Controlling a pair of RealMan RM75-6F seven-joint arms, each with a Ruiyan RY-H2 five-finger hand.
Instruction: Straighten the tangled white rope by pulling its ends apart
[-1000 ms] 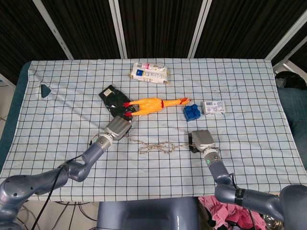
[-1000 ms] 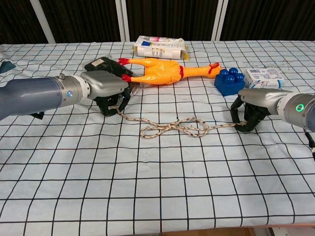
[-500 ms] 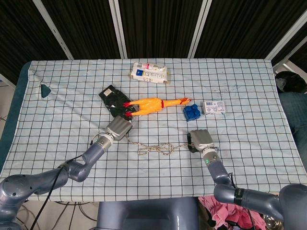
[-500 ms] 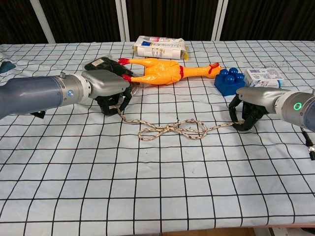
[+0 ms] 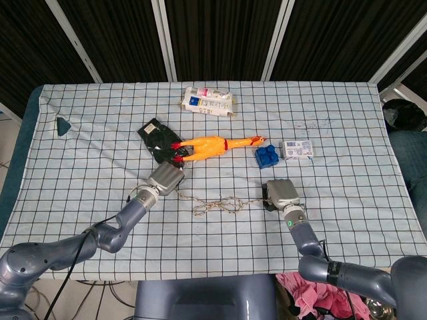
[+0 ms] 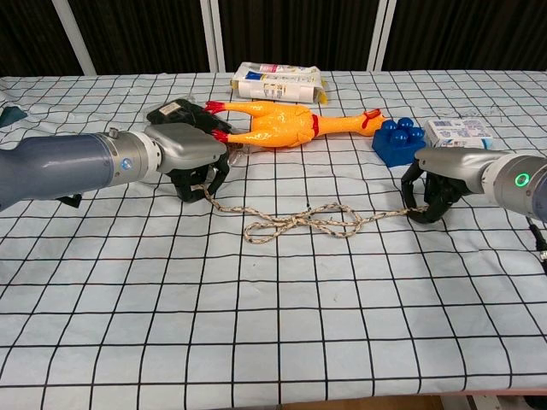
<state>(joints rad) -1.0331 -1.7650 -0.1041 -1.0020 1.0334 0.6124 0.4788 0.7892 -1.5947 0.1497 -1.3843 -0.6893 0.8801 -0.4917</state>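
Observation:
The white rope (image 6: 295,222) lies on the checked tablecloth between my two hands, still looped and crossed in its middle (image 5: 217,205). My left hand (image 6: 192,162) grips the rope's left end, just in front of the rubber chicken; the head view shows that hand (image 5: 165,178) at centre left. My right hand (image 6: 436,190) holds the rope's right end with fingers curled down onto the cloth, and it shows in the head view (image 5: 280,195) right of centre. The stretch from the loops to the right hand runs nearly straight.
A yellow rubber chicken (image 6: 286,125) and a black pouch (image 6: 175,112) lie right behind the left hand. A blue block (image 6: 397,141) and a small white box (image 6: 457,131) sit behind the right hand. A white packet (image 6: 278,83) lies at the back; a teal piece (image 5: 63,125) far left.
The right hand has barely moved, and the rope's right stretch and loops look the same as before. The left hand has stayed in place.

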